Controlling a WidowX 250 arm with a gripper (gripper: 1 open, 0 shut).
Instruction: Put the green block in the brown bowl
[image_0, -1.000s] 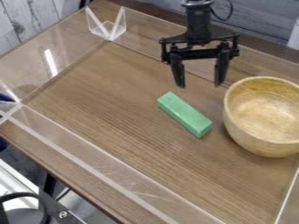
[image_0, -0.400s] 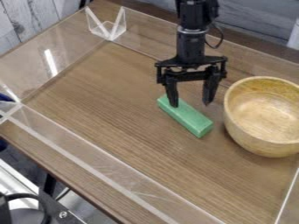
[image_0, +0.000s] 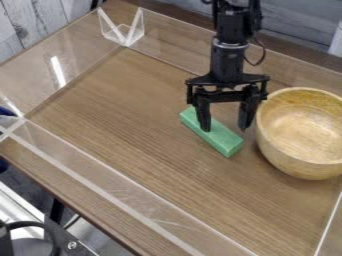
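The green block (image_0: 213, 132) lies flat on the desk (image_0: 120, 130), its middle below the gripper's (image_0: 223, 123) 2 wide-spread fingers (image_0: 203, 116); contact unclear. Right of them, the brown bowl (image_0: 303, 131), edge cropped.

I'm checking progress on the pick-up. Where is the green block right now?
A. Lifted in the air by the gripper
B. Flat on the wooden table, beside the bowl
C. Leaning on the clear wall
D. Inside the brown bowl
B: the green block lies flat on the table left of the brown bowl, with the open gripper straddling it from above.
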